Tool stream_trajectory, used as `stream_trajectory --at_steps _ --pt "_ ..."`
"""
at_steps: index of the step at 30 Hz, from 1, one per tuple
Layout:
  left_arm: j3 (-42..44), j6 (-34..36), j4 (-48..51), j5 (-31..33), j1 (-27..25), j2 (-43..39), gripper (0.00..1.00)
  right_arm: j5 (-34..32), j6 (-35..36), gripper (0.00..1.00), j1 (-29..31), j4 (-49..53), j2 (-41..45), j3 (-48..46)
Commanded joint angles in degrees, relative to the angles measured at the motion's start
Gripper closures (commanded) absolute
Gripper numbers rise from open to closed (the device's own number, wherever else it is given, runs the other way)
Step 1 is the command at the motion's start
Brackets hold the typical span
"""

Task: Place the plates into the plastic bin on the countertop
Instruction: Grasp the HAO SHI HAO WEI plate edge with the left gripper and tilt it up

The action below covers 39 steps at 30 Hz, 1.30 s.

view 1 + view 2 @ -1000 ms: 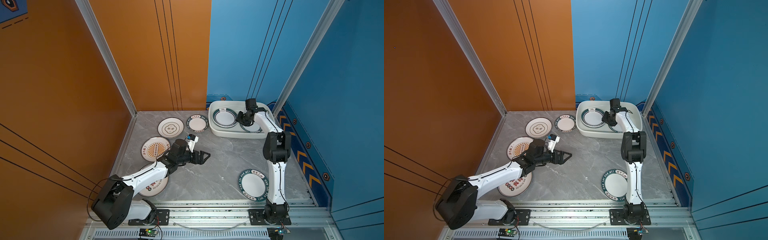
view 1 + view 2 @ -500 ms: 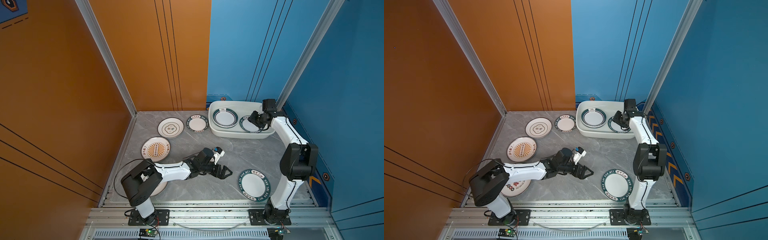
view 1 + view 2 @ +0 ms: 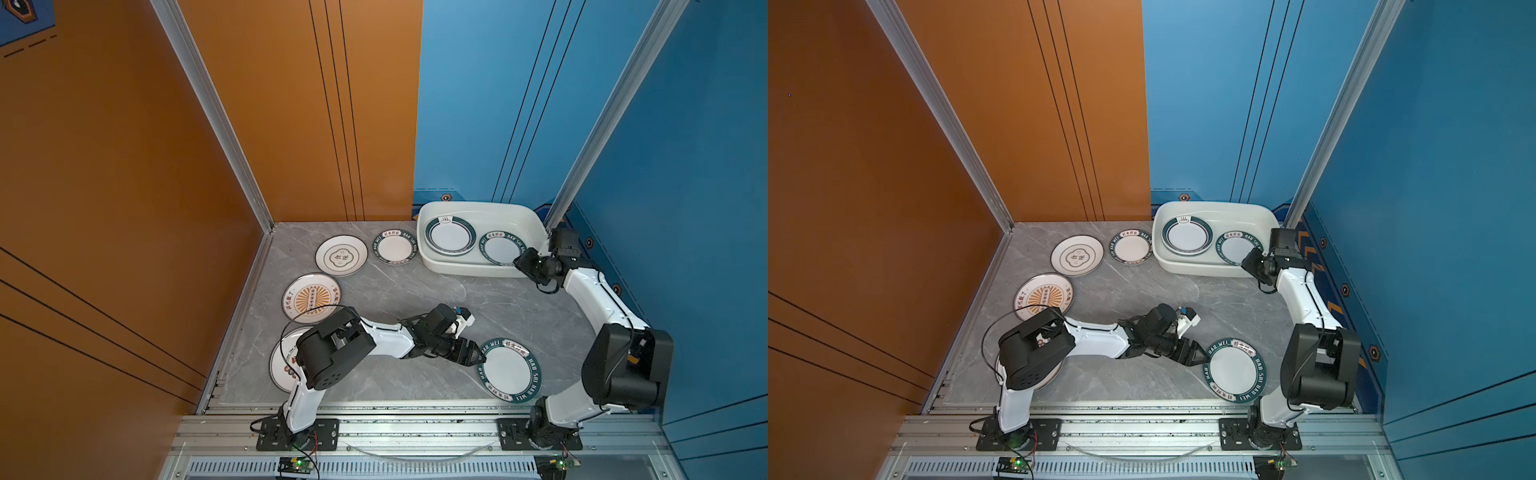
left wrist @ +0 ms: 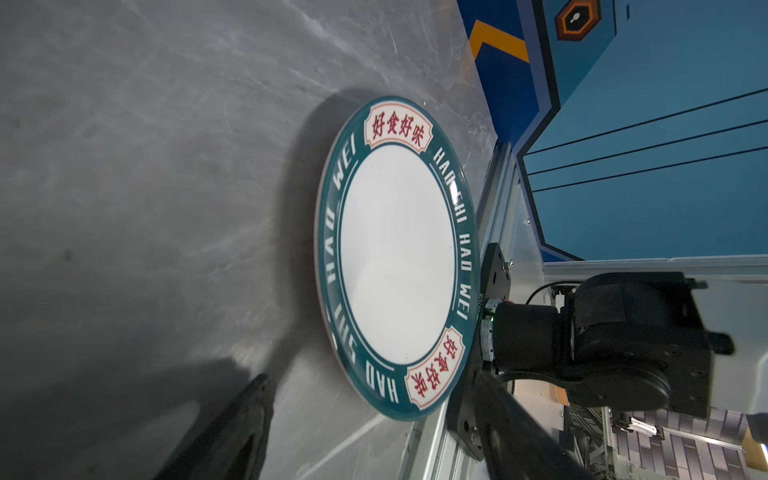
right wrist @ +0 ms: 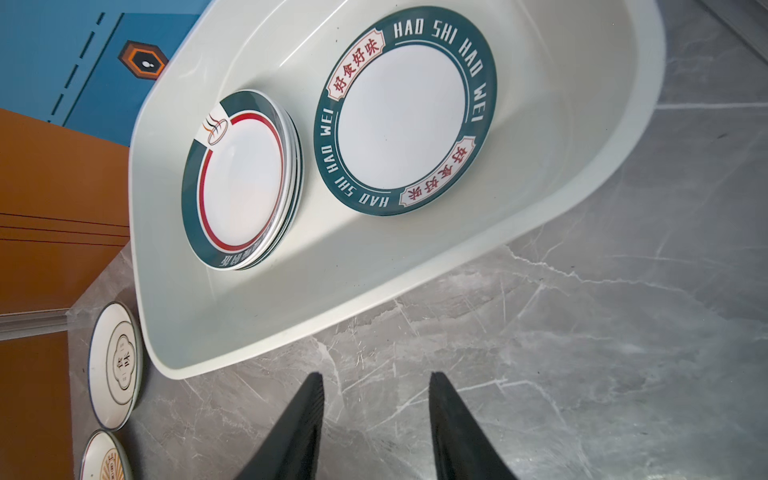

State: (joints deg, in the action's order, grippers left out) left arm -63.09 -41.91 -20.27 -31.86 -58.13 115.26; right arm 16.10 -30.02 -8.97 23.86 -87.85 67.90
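A large green-rimmed lettered plate [image 3: 509,370] [image 4: 397,253] lies at the front right of the countertop [image 3: 498,303]. My left gripper [image 3: 471,353] [image 4: 370,374] is open at its left edge, and the rim reaches between the fingers. The white plastic bin [image 3: 478,208] [image 5: 436,274] holds a red-lined stack of plates [image 3: 450,236] [image 5: 243,178] and one lettered plate [image 3: 501,248] [image 5: 401,120]. My right gripper [image 3: 524,261] [image 5: 374,376] is open and empty, just outside the bin's front right corner.
Other plates lie on the countertop: a small lettered one [image 3: 395,246], a quatrefoil one [image 3: 341,255], a sunburst one [image 3: 311,298], and one partly hidden under the left arm [image 3: 282,365]. The right arm's base [image 4: 602,340] stands just in front of the front plate.
My left arm has swung right across the countertop to the front right plate, and its jaws have narrowed. My right gripper has pulled back out of the bin to its front right corner.
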Motion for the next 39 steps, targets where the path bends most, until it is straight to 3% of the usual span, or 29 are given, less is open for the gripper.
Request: stream_trajectory --at_steps 1,12,26,39 --pt "-3.2 0.1 3.5 -1.5 0.4 2.2 0.26 1.4 -0.4 0.56 -0.8 -2.2 2.3 -2.8" --pt "-10.0 1.2 13.3 -0.7 0.1 7.6 0.35 2.5 -0.8 0.56 -1.7 -4.2 4.4 -6.0" --pt "-16.1 3.9 21.4 0.0 -0.7 11.4 0.66 3.0 -1.0 0.55 -1.8 -4.8 4.3 -7.0" --pt "-19.9 5.7 24.7 1.3 -0.6 13.9 0.88 3.2 -0.8 0.55 -1.8 -6.1 5.6 -10.7"
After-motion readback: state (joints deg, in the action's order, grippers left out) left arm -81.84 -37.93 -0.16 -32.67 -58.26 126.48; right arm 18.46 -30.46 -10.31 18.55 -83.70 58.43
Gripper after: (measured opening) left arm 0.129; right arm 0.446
